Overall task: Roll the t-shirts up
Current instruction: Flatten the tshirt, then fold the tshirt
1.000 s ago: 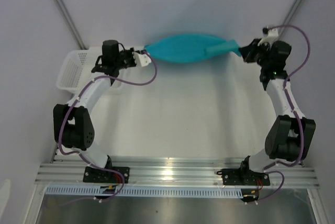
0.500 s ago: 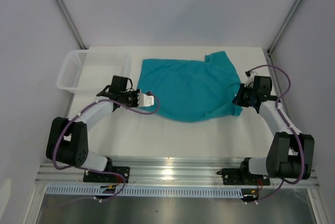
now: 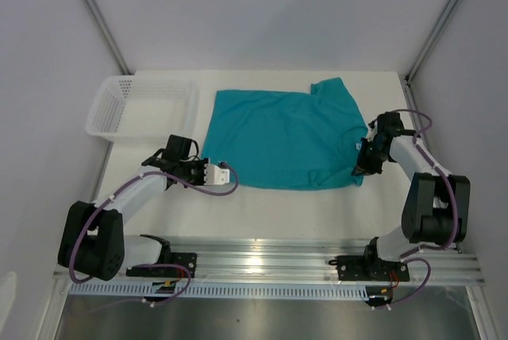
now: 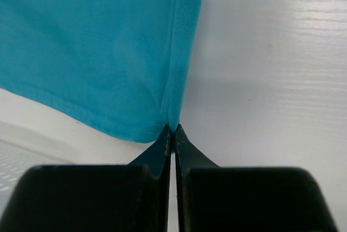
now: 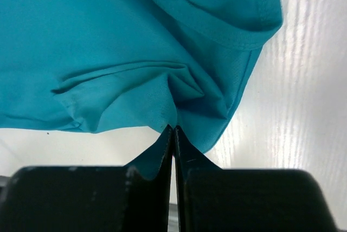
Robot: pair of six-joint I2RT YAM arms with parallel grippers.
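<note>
Evidently t-shirt (image 3: 278, 137) corners end between left fingers (image 4: 157, 155) and right fingers (image 5: 160, 155).

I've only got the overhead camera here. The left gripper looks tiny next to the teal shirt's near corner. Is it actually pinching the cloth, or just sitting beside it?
Observer: On the left wrist camera, the left gripper has its jaws together. The hemmed corner of the t-shirt runs right into the tips, so it looks pinched at the very corner.
Operator: And the right one?
Observer: On the right wrist camera, the right gripper has its jaws nearly together. The cloth puckers into folds that converge on the tips, so it looks gripped too.
</note>
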